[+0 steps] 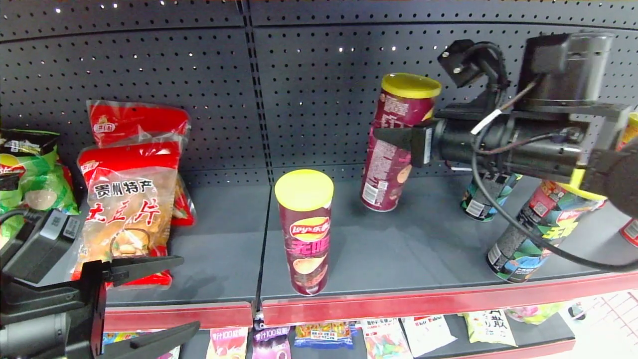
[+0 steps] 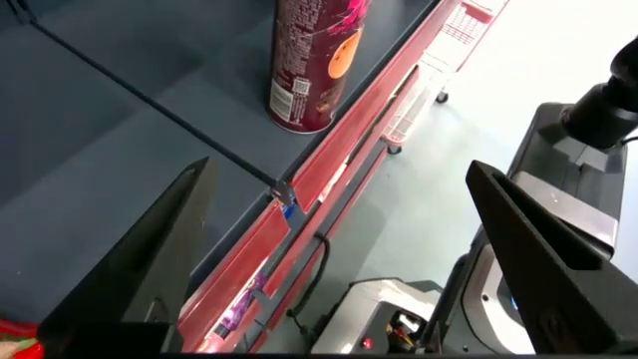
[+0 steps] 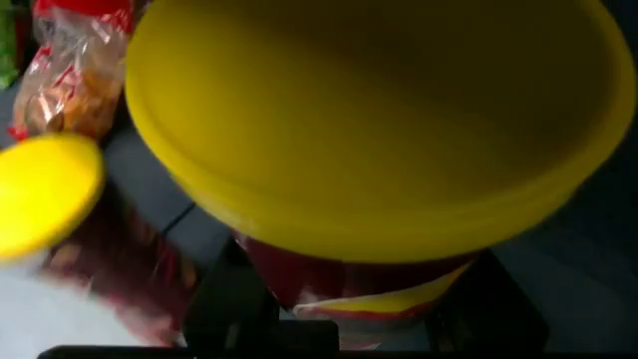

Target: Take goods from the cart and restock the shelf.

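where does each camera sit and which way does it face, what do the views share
Head view: on the robot's head, facing forward and down at the shelf; open left gripper low on the left, right gripper shut on the tilted held can.
Left wrist view: on the left wrist, looking past its spread fingers at the shelf's red front edge, the standing can and the floor.
Right wrist view: on the right wrist, looking onto the held can's yellow lid.
Shared: all three show the standing can.

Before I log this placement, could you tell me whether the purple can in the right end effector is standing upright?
Tilted: the purple can, gripped by the right end effector, leans its yellow lid rightward.
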Controlling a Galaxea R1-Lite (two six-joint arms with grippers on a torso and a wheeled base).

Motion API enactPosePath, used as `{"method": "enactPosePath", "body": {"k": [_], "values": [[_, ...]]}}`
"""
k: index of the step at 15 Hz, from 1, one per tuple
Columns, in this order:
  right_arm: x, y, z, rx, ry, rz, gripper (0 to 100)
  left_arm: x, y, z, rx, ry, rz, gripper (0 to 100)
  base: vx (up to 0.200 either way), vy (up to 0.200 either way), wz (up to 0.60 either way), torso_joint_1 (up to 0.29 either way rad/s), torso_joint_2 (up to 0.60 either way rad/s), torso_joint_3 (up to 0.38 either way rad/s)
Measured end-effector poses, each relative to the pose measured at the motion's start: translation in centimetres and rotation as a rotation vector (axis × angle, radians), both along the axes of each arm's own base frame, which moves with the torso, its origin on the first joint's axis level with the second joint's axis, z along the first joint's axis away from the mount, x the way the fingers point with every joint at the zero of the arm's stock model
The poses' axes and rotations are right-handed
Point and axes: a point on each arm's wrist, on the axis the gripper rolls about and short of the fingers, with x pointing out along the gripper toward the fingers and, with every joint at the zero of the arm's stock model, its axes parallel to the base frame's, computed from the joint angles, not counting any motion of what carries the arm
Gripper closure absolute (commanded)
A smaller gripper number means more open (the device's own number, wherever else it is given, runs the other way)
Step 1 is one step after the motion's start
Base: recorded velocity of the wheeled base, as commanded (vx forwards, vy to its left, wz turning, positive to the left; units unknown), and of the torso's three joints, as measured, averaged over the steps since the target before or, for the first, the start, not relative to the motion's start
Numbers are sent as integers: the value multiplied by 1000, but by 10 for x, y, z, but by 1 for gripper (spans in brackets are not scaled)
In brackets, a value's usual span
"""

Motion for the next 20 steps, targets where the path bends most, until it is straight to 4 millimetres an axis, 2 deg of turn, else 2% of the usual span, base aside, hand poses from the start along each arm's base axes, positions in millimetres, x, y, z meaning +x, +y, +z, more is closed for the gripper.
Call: {"method": "enactPosePath", "body": {"k": [3, 9, 14, 20], "values": [[31, 32, -12, 6, -8, 20, 100, -1, 0, 0, 0, 0, 2, 0, 0, 0, 0, 0, 0, 0], [63, 81, -40, -6, 11, 94, 100, -2, 1, 1, -12, 9, 15, 0, 0, 0, 0, 0, 0, 0], [76, 100, -60, -19, 28, 126, 100, -2, 1, 0, -17, 30, 33, 0, 0, 0, 0, 0, 0, 0], [82, 103, -75, -38, 57, 118, 100, -1, 1, 1, -24, 33, 41, 0, 0, 0, 0, 0, 0, 0]]}}
